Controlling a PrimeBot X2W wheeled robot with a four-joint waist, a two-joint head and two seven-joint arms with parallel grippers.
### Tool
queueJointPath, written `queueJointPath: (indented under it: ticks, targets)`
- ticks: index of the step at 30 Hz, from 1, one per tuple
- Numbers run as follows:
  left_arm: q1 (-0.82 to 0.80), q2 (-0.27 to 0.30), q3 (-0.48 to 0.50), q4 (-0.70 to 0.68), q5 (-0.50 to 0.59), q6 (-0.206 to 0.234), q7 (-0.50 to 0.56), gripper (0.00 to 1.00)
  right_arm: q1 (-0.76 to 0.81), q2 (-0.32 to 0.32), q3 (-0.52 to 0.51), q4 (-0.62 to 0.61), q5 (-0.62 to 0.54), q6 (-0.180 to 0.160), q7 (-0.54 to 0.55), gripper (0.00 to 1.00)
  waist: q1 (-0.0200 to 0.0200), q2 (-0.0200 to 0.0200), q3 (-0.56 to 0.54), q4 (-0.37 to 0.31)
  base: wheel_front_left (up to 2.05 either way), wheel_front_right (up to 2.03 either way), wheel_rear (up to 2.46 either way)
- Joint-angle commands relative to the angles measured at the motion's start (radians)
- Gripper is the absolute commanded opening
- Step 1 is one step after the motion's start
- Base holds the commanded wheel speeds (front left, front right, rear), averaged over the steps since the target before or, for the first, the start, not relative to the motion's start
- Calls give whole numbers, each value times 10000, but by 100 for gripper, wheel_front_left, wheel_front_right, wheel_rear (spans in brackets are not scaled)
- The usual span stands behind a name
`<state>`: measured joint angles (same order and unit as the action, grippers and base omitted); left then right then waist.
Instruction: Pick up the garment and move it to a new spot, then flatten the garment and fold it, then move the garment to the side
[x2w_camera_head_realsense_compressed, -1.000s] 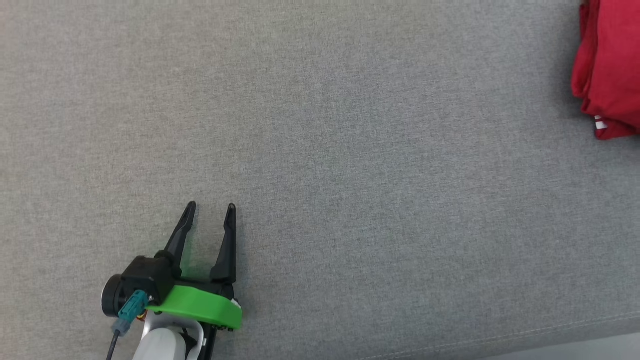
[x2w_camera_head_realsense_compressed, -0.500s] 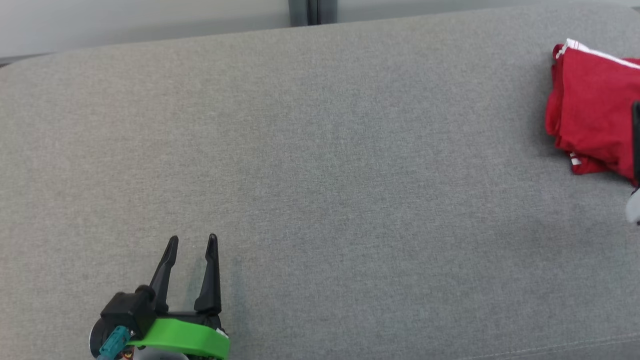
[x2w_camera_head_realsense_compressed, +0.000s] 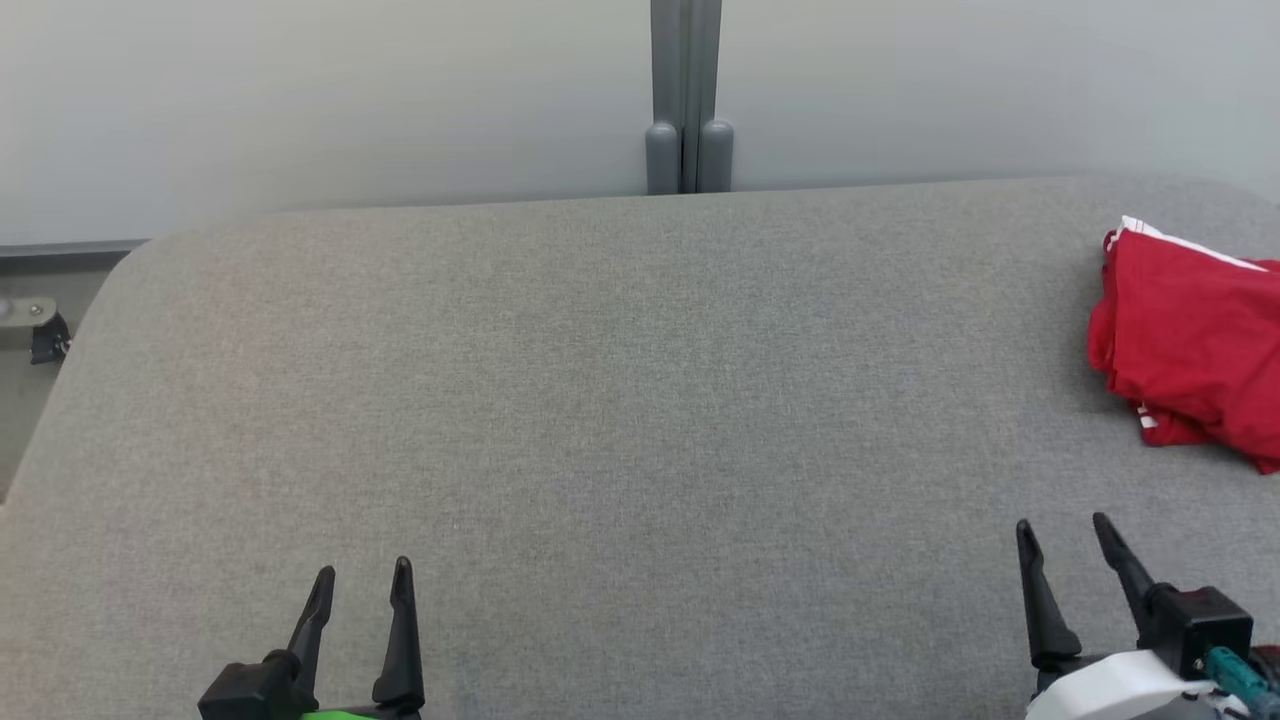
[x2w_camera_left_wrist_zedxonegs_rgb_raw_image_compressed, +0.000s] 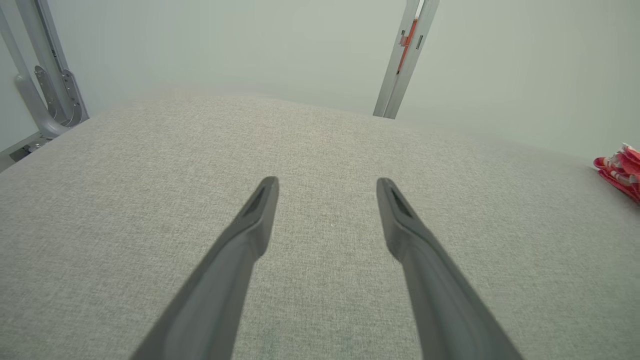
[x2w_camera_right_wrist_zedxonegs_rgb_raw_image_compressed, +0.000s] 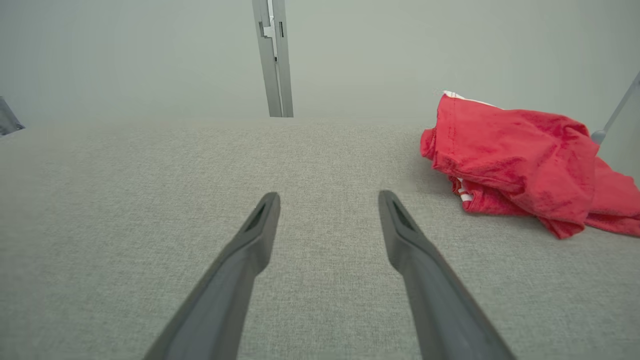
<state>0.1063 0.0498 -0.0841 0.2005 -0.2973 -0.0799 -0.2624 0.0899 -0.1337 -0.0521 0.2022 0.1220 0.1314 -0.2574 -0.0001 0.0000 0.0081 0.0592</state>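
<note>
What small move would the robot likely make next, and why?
Probably close both grippers' jaws and stay back near the front edge, away from the red garment. The right gripper is open, empty and nearest the cloth, which lies bunched rather than flat at the right edge of the grey surface. The left gripper, also open, is far off.

Both grippers (x2w_camera_head_realsense_compressed: 362, 570) (x2w_camera_head_realsense_compressed: 1062, 522) low, jaws apart

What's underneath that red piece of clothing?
The red garment lies bunched on the grey padded surface. Its own white-trimmed folds peek out beneath; anything else under the cloth is hidden.
</note>
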Motion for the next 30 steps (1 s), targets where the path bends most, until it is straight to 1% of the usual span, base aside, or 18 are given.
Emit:
queueJointPath:
  ticks: [1,5,10,12,13,16,22,24,30]
  targets:
    - [66,21,5,27,98,-58,-26,100,219,139,-37,48,-126,-17,-76,100,1,0,-324,97,0,0,0]
    - [-60,21,19,55,172,-88,-26,100,499,520,-197,-163,-359,-17,-72,100,1,0,-366,-18,0,0,0]
    - [-126,21,53,100,257,-112,-26,100,575,700,-339,-262,-495,-17,-75,100,1,0,-348,-151,0,0,0]
    - [-72,19,-118,328,129,-206,-26,100,546,726,-395,-287,-538,-17,-75,100,1,0,-344,-192,0,0,0]
    - [-46,2,-142,408,134,-185,-3,0,492,729,-389,-239,-512,0,-42,0,1,0,-347,-187,0,0,0]
    - [46,-42,-174,622,5,-186,83,0,448,771,-408,6,-399,2,18,0,1,0,-346,-191,0,0,0]
    - [-140,-25,-11,605,-1123,-213,375,0,188,774,-488,96,876,1,391,0,1,0,-332,-211,0,0,0]
    - [-240,-13,70,604,-1665,-227,519,0,109,776,-476,83,1506,0,523,0,1,0,-325,-221,0,0,0]
    - [-419,3,217,589,-2653,-252,783,0,-45,779,-460,72,2649,0,766,0,1,0,-311,-240,0,0,0]
